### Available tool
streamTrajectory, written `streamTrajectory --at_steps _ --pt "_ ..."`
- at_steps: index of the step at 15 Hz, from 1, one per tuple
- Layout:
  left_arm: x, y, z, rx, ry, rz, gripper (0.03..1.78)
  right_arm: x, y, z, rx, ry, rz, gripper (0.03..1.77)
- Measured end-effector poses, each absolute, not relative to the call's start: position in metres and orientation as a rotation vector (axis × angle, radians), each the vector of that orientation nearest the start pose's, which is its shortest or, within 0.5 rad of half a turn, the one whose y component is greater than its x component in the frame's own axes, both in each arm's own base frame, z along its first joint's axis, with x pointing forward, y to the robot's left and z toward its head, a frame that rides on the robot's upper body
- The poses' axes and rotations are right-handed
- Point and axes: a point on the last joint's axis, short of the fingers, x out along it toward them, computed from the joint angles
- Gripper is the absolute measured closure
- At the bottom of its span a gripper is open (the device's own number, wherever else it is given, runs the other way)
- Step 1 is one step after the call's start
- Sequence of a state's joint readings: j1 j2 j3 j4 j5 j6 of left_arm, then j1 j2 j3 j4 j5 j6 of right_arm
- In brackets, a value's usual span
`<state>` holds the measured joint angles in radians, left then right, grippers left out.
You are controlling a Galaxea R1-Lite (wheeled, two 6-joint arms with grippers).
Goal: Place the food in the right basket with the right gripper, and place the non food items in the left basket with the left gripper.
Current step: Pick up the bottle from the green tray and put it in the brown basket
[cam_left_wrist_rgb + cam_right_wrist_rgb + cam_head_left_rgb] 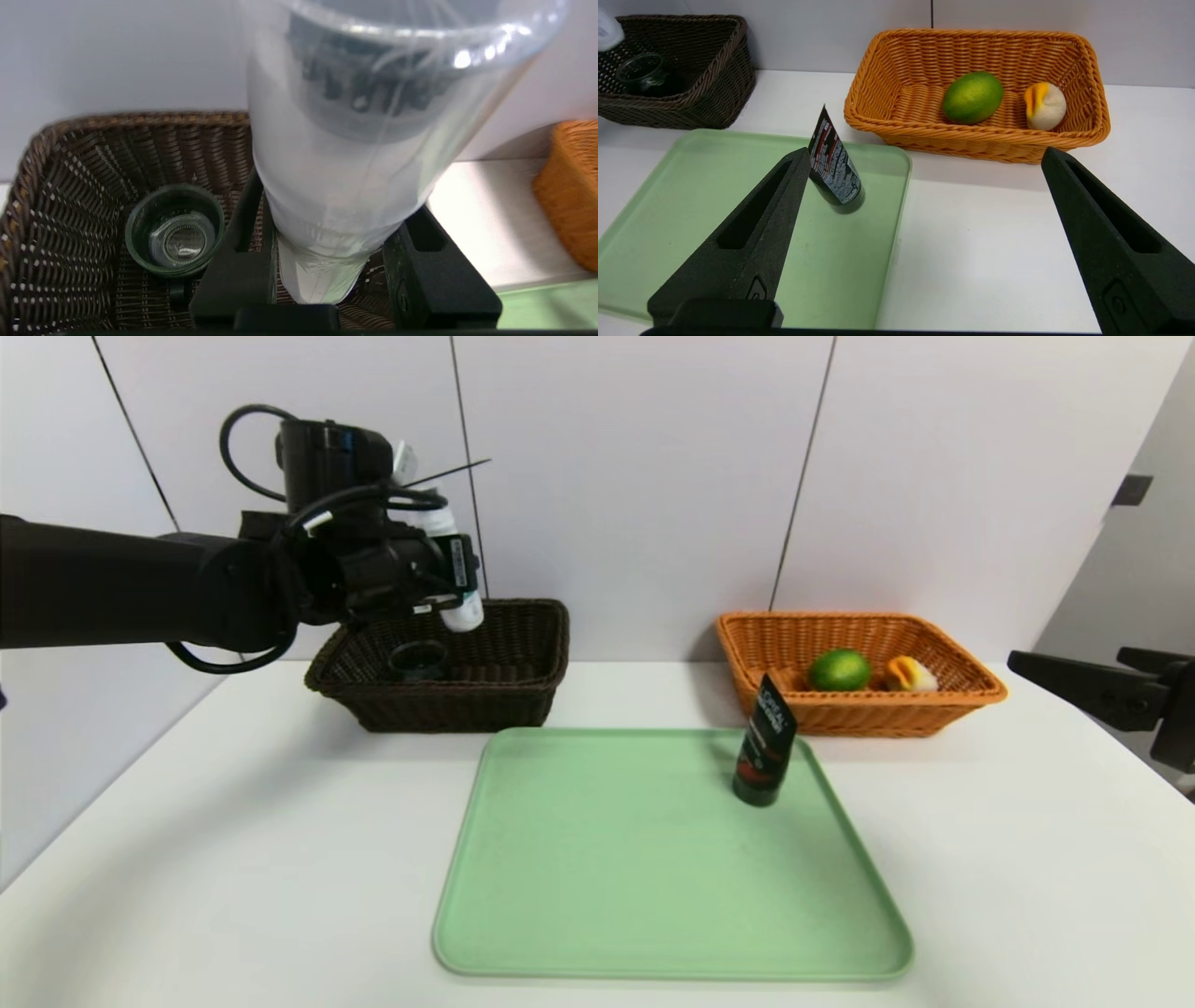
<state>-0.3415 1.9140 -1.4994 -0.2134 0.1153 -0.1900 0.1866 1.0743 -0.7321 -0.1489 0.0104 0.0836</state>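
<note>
At upper left, the left claw (446, 590) grips a white bottle (455, 581) over the dark basket (523, 658); smooth, light, likely slippery, best held mid-body; right claw (920, 233) wide.

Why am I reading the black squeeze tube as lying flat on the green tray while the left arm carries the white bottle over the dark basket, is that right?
Not quite. The black squeeze tube stands upright on its cap on the green plastic tray, as the head view shows. The rest holds: the left gripper has its jaws shut on the white plastic bottle over the dark brown wicker basket.
</note>
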Motion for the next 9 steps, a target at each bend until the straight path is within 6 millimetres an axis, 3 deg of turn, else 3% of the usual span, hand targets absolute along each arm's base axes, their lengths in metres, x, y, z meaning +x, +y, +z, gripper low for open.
streamTrajectory --at_steps 4,9 --pt "0.402 -0.127 0.221 -0.13 0.281 -0.177 1.18 0.151 0.028 0.254 0.067 0.212 0.187 0.09" --pt "0.431 -0.131 0.187 -0.123 0.304 -0.165 1.18 0.16 0.029 0.253 0.067 0.232 0.179 0.09"
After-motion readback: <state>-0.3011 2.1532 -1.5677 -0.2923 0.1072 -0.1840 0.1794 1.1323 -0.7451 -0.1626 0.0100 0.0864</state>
